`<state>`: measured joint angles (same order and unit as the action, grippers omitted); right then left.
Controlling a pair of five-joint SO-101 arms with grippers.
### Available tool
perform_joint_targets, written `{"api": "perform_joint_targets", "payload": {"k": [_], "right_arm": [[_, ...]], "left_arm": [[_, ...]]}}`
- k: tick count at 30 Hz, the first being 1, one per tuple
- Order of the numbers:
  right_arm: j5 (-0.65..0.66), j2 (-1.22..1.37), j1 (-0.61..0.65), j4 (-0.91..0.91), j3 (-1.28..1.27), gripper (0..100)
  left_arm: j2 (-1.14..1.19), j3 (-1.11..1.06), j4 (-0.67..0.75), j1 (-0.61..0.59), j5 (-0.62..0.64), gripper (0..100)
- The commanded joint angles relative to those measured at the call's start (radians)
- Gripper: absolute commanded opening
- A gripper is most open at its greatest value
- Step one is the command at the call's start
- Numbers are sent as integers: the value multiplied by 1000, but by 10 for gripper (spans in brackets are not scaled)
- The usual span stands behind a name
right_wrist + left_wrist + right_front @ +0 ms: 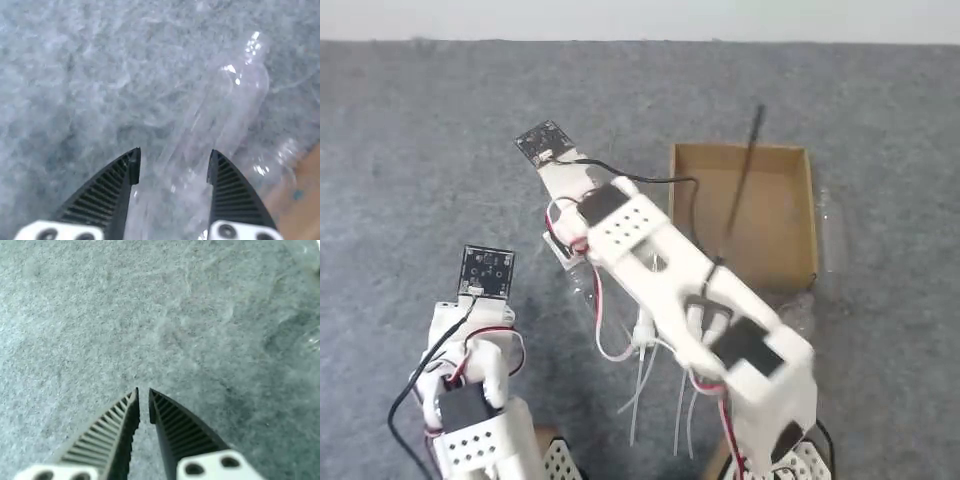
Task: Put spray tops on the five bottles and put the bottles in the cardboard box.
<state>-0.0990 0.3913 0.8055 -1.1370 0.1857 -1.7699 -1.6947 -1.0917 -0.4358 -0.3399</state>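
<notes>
Right wrist view first: the right gripper [172, 160] is seen part open, its jaws set either side of a clear bottle [220, 115] that is laid flat on the grey carpet [65, 75]. Whether the bottle is touched by the jaws cannot be told, and nothing is clamped. Over to the left wrist view, where the left gripper [143, 392] is held above the carpet with its jaws drawn together, tips almost meeting, nothing caught between them. From the high view, the bottle is found under the right arm's far end, near the box [740, 215] on the side nearer the left arm. A second bottle [830, 235] is seen just outside the box, and spray tops [644, 330] are scattered on the carpet between the two arms
</notes>
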Motion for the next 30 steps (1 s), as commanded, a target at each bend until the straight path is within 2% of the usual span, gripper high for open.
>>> {"api": "perform_joint_targets", "payload": {"k": [1, 6, 14, 30], "right_arm": [[-11, 73, 1, 22, 140, 182], [-64, 163, -13, 15, 184, 182], [-66, 186, -81, 13, 186, 182], [-66, 259, -79, 21, 187, 199]], "left_arm": [[14, 7, 5, 5, -8, 31], [14, 7, 5, 5, -8, 31], [14, 7, 5, 5, -8, 31], [14, 7, 5, 5, -8, 31]]}}
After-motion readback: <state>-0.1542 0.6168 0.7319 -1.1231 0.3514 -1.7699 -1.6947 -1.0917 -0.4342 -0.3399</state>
